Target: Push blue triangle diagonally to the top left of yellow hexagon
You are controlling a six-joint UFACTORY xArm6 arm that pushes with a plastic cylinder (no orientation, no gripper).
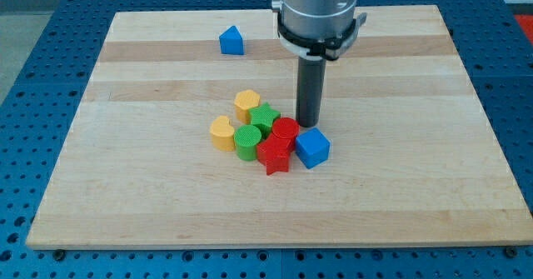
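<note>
The blue triangle (pixel 231 41) sits alone near the view's top, left of centre. The yellow hexagon (pixel 246 104) lies below it, at the top of a tight cluster in the board's middle. My tip (pixel 308 127) stands at the cluster's right side, just above the blue cube (pixel 312 147) and right of the red cylinder (pixel 285 132). The tip is far from the blue triangle, down and to the right of it.
The cluster also holds a green star (pixel 265 117), a green cylinder (pixel 247 141), a red star (pixel 274 156) and a second yellow block (pixel 222 133) with a notch. The wooden board (pixel 416 187) lies on a blue perforated table.
</note>
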